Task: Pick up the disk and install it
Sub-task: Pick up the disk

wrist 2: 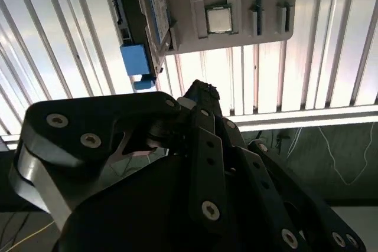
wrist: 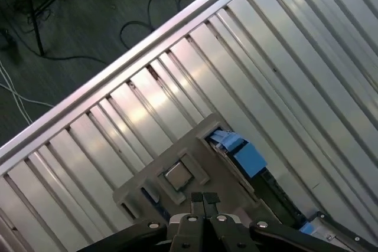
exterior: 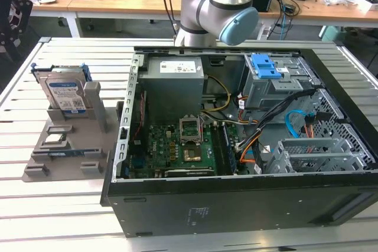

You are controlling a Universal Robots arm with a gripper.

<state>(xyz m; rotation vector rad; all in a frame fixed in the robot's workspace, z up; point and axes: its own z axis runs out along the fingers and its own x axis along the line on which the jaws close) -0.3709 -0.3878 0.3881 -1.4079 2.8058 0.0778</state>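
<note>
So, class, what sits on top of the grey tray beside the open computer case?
The disk stands upright on the tray, and a square chip lies in front of it. The slot's walls hide the disk's lower edge.

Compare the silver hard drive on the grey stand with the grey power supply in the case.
The flat silver disk with blue rails stands on edge in the grey slotted stand outside the case; the boxy grey power supply sits inside the open black computer case. The disk is thin and smaller; the power supply is bulkier. The disk's label is blue and white; the power supply's sticker is white. Both are rectangular grey metal.
</note>
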